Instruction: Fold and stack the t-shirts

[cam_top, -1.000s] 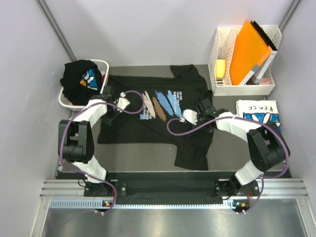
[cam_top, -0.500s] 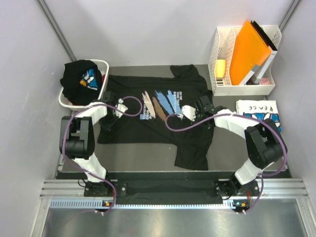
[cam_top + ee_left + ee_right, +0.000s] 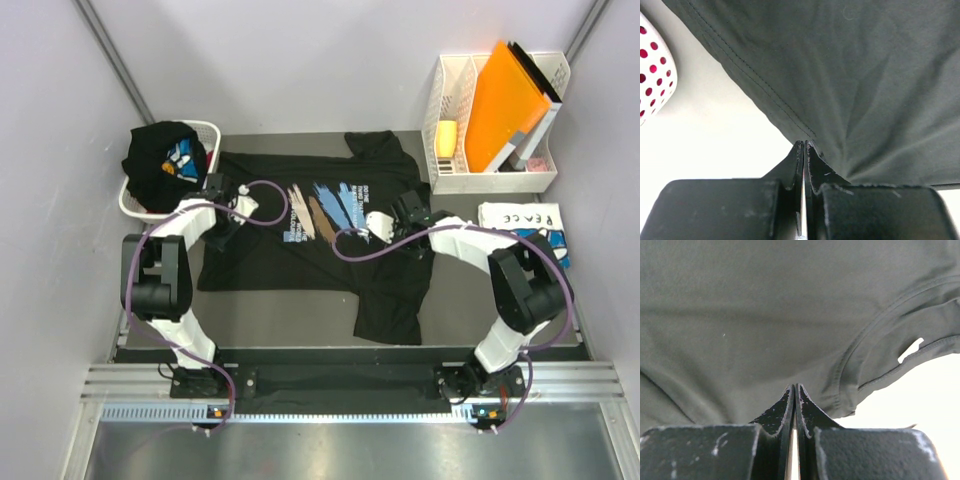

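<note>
Nearest, the two arm bases sit at the table's [image 3: 290, 320] front edge, and each arm reaches forward over a black t-shirt [image 3: 300, 255] spread flat across the middle of the table. The shirt lies sideways, with its hem to the left, its collar to the right, one sleeve toward the bases and the other toward the back. Its brush-stroke print of blue, white and tan faces up. The left end effector [image 3: 214, 185] is clenched at the far-left part of the hem. In its wrist view the fingertips meet right on the stitched edge and creases fan out from them, so it is nipping the cloth there. The right end effector [image 3: 405, 210] is likewise clenched, low on the fabric just beside the collar. It looks to have a pinch of the shirt, though the close view leaves that less than certain. To the right of the collar, apart from the shirt, a folded white tee [image 3: 525, 232] with blue print lies on the table. Farther back on the left, a white laundry basket [image 3: 130, 205] just beside the hem holds a bundled black tee [image 3: 155, 155]. At the far right, a white desk organiser [image 3: 490, 180] holds an orange folder [image 3: 505, 95].
</note>
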You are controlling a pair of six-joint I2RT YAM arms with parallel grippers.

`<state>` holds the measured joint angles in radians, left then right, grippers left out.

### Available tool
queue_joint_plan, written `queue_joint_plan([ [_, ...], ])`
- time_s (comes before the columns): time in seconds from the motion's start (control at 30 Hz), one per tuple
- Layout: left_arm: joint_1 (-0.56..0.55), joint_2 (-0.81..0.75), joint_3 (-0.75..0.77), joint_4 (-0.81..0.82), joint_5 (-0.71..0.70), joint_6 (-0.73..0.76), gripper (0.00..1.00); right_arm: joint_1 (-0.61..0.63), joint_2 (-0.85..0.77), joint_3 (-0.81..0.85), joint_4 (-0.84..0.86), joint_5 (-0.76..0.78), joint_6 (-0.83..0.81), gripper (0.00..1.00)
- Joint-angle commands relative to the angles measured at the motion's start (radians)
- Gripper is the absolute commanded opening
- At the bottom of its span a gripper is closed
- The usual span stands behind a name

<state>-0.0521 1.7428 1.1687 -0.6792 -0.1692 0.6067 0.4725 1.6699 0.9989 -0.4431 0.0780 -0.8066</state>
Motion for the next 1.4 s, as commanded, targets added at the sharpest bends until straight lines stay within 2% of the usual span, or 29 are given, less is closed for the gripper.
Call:
queue_joint_plan([
  [0.0, 0.018, 0.026, -0.006, 0.052, -0.013, 0.025, 0.00, -0.008, 0.013, 0.069, 0.006, -0.014, 0.026, 0.00],
  [0.37, 0.031, 0.109, -0.020, 0.084, -0.033, 0.028, 0.00, -0.006, 0.060, 0.081, 0.012, -0.014, 0.052, 0.00],
  [0.8, 0.035, 0.106, -0.018, 0.116, -0.119, 0.062, 0.00, -0.003, 0.183, 0.115, 0.034, 0.060, 0.061, 0.00],
  [1.23, 0.070, 0.077, -0.046, 0.161, -0.179, 0.130, 0.00, -0.011, 0.166, 0.081, 0.038, 0.137, 0.001, 0.00],
  [1.37, 0.070, 0.063, -0.002, 0.132, -0.130, 0.088, 0.00, -0.011, 0.159, 0.086, 0.030, 0.132, -0.002, 0.00],
])
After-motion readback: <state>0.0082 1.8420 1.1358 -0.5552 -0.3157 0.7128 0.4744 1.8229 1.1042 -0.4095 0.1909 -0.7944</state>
